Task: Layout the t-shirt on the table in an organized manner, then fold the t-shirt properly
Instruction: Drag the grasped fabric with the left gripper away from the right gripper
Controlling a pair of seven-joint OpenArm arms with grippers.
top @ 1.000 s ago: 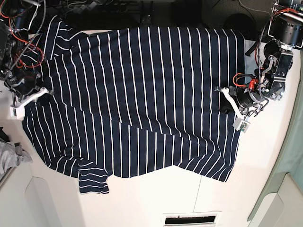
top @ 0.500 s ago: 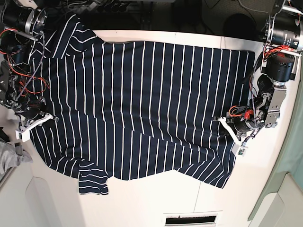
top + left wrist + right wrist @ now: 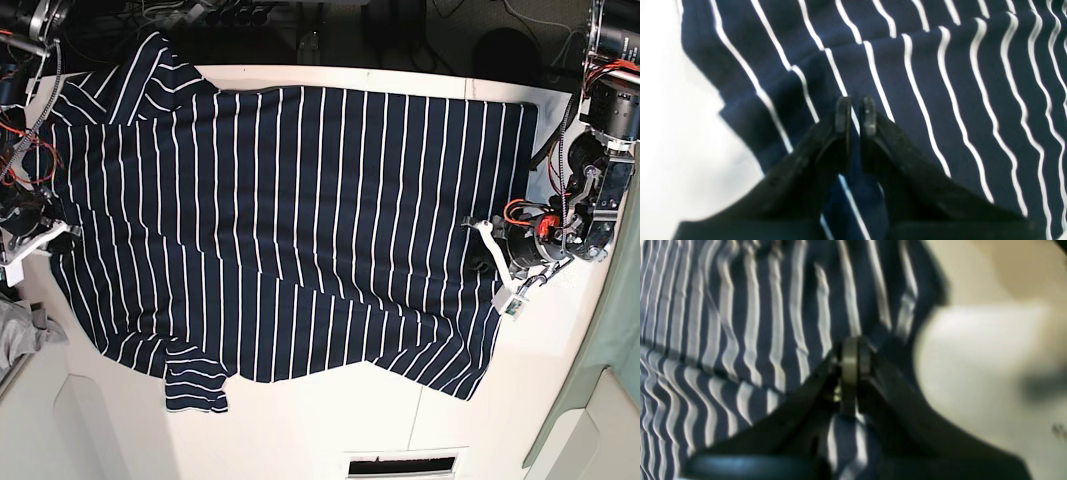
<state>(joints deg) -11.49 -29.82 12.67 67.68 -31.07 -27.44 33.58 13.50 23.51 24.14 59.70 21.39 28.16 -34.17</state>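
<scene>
The dark navy t-shirt [image 3: 300, 220] with thin white stripes lies spread wide across the white table [image 3: 330, 430]. One sleeve sits at the top left, the other at the bottom left. At the shirt's right edge, my left gripper [image 3: 488, 262] is shut on the fabric. The left wrist view shows its fingertips [image 3: 843, 115] nearly together over the t-shirt [image 3: 940, 83], with cloth between them. My right gripper [image 3: 42, 252] is shut on the shirt's left edge. In the right wrist view, that gripper [image 3: 850, 355] pinches the t-shirt [image 3: 740, 323] beside bare table [image 3: 973, 356].
A small grey cloth [image 3: 20, 330] lies at the table's left edge. A dark slot [image 3: 400, 465] sits at the near edge, and a thin seam [image 3: 415, 410] runs across the tabletop. Cables and dark gear crowd the far side. A green curtain [image 3: 620, 350] hangs at the right.
Both grippers carried the shirt toward the near edge, then drew apart. The right gripper moved left, and the fabric now lies wider and flatter.
</scene>
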